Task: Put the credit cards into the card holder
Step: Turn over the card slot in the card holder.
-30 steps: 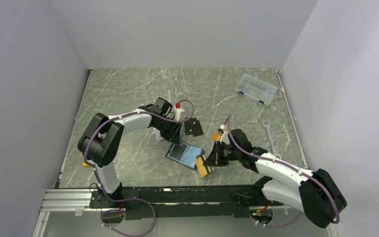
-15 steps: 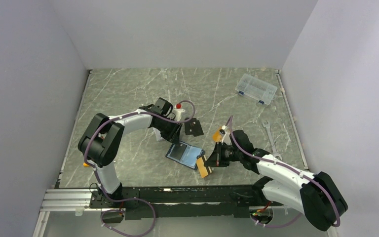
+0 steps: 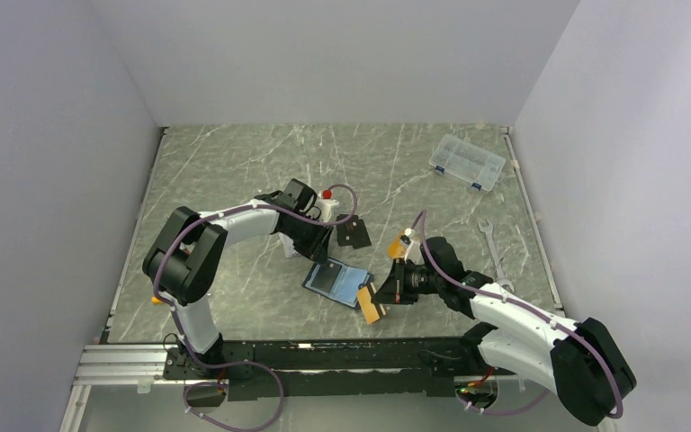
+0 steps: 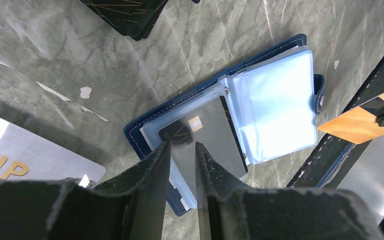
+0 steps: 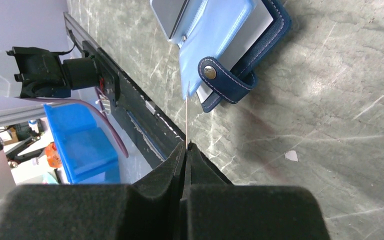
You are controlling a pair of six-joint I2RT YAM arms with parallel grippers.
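The navy card holder (image 3: 337,282) lies open on the table, its light blue sleeves (image 4: 275,100) facing up. A silver-grey credit card (image 4: 207,137) with a dark stripe sits in the left sleeve. My left gripper (image 4: 182,146) is directly over that card, jaws a narrow gap apart with nothing between them. A second silver card (image 4: 25,157) lies flat on the table to the left. My right gripper (image 3: 381,293) is shut on the orange-gold credit card (image 3: 371,307), holding it near the holder's snap tab (image 5: 210,72). The right wrist view shows that card edge-on (image 5: 186,120).
A flat black rectangle (image 3: 354,233) lies just behind the card holder. A clear plastic box (image 3: 468,161) sits at the back right, and a wrench (image 3: 493,247) near the right edge. The black base rail (image 3: 324,355) runs along the near edge.
My left jaws have narrowed a little over the card in the holder. The right arm and the orange-gold card have barely moved.
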